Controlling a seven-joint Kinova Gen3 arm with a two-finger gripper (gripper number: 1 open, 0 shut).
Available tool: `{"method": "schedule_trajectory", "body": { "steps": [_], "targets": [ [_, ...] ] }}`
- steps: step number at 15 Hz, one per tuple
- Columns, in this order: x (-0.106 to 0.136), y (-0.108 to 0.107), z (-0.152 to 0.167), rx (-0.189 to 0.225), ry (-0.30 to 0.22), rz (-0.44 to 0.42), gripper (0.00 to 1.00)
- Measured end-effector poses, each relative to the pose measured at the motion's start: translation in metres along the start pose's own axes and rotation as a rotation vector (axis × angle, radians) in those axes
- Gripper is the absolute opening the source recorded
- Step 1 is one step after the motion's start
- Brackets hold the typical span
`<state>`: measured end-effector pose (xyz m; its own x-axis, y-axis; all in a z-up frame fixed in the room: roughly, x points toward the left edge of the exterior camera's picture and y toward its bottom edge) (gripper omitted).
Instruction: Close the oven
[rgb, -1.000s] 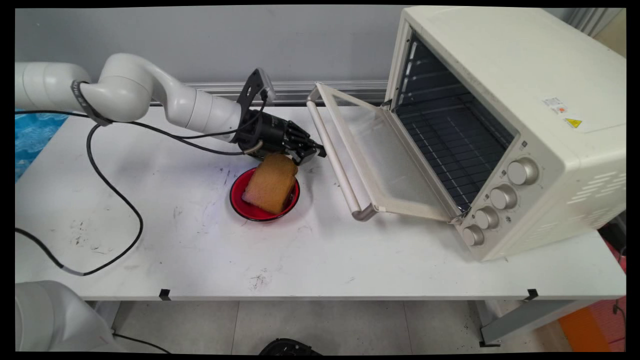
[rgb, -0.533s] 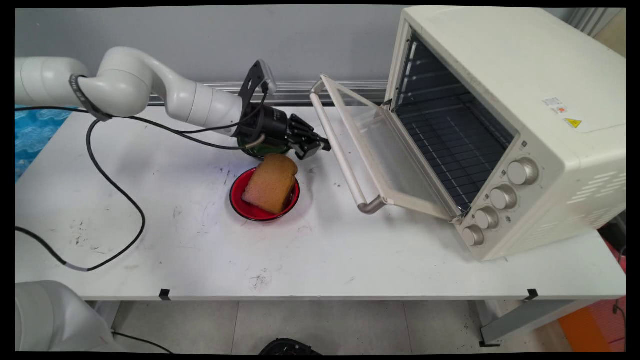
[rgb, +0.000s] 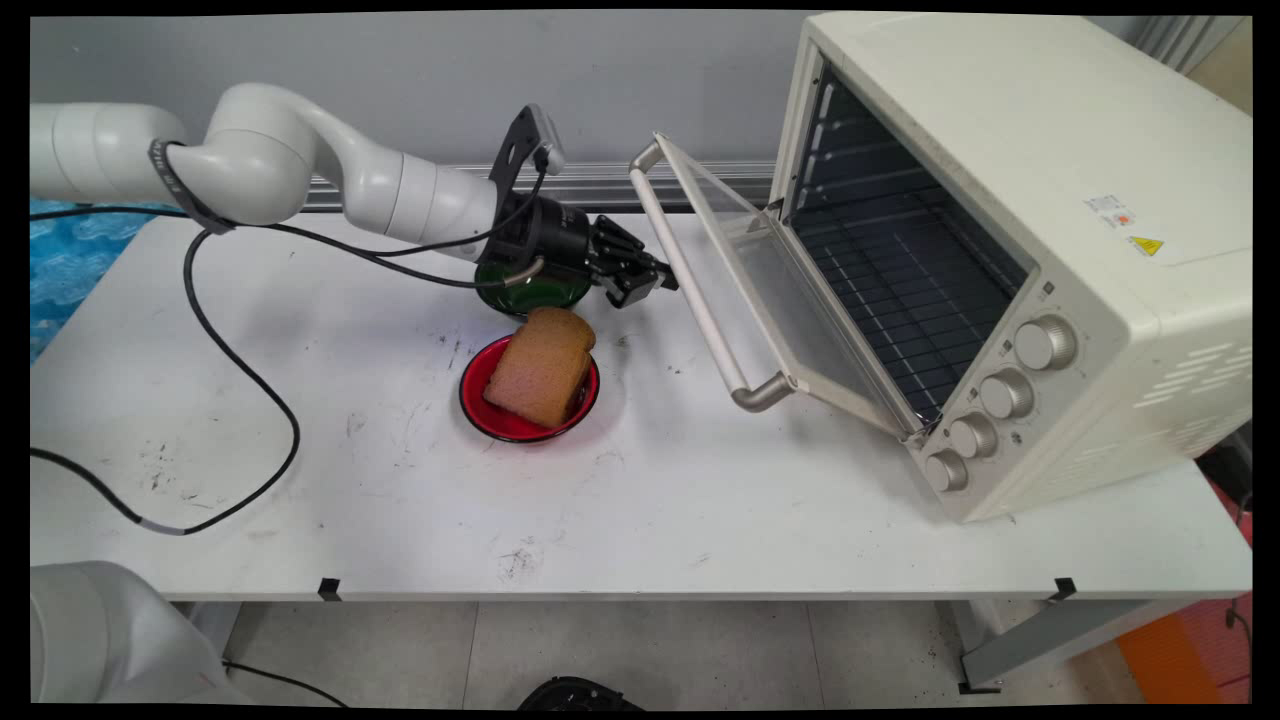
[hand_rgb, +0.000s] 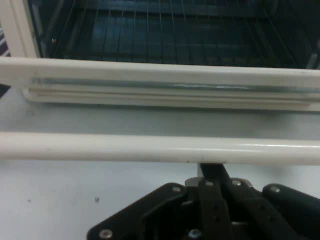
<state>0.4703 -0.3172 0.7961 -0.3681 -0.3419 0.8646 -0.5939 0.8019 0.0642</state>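
Note:
My black gripper is shut and presses against the cream handle bar of the oven door, from the table side. The door stands half raised, tilted toward the toaster oven. In the hand view the handle bar runs across just above my gripper, with the door's edge and the wire rack behind it. A slice of brown bread leans on a red plate just below the hand.
A dark green bowl sits under the wrist, behind the red plate. Black cables loop over the table's left half. The oven's knobs face the near left.
The gripper has moved right and upward, and the oven door has swung up a little further. Bread and plate have not moved.

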Motion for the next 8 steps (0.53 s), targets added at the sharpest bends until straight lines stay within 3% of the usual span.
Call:
{"method": "schedule_trajectory", "body": {
  "steps": [8],
  "targets": [
    [0.016,-0.005,0.011,0.005,0.038,0.009,0.00]
  ]
}}
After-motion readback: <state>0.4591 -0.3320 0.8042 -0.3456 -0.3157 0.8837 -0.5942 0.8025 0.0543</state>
